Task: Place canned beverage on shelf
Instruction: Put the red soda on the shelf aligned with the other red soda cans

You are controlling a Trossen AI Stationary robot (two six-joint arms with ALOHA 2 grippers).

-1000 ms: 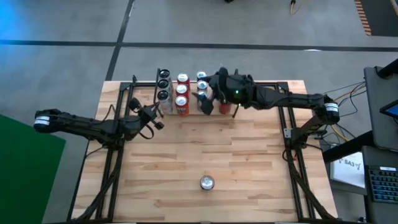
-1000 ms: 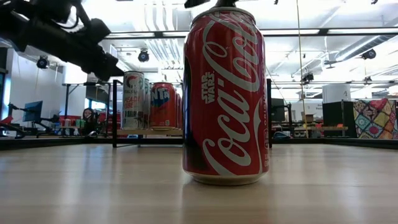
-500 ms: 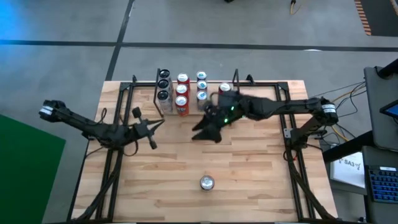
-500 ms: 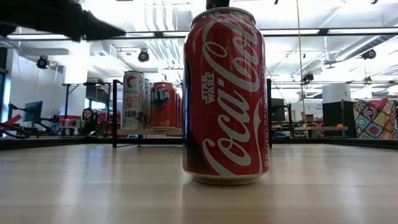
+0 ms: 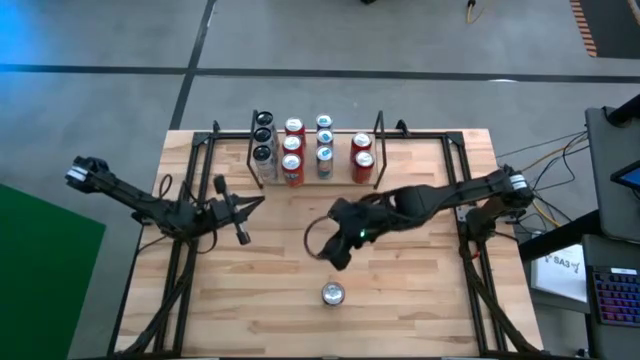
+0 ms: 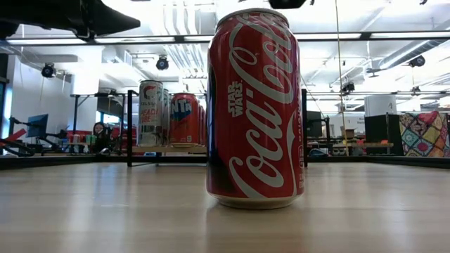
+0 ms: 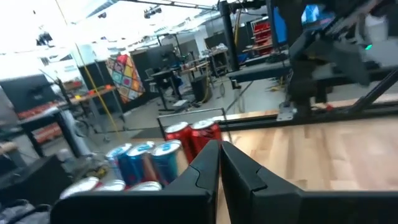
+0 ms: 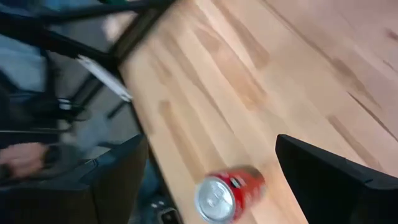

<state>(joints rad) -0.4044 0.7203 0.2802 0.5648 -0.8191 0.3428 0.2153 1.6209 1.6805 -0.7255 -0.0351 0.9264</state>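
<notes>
A red Coca-Cola can (image 5: 332,294) stands upright on its base on the wooden table (image 5: 420,300), near the near edge; it fills the low view (image 6: 254,109). The shelf (image 5: 379,128) stands at the table's far edge with several cans standing in rows on it (image 5: 292,150). My right gripper (image 5: 325,247) is open above the table's middle, a little farther back than the can. Its wrist view shows the can's top (image 8: 227,194) between and beyond the spread fingers. My left gripper (image 5: 240,215) is shut and empty at the left, near the shelf's left end.
Black side frames (image 5: 190,160) run along the table's left and right edges. The shelf's cans also show in the left wrist view (image 7: 155,158) and the low view (image 6: 184,119). Bare tabletop lies between the shelf and the lone can.
My right gripper has drawn back from the shelf's right end, where red cans now stand uncovered. It has swung toward the near edge and the lone can, fingers spread. My left gripper has pulled back a little from the shelf toward the near edge.
</notes>
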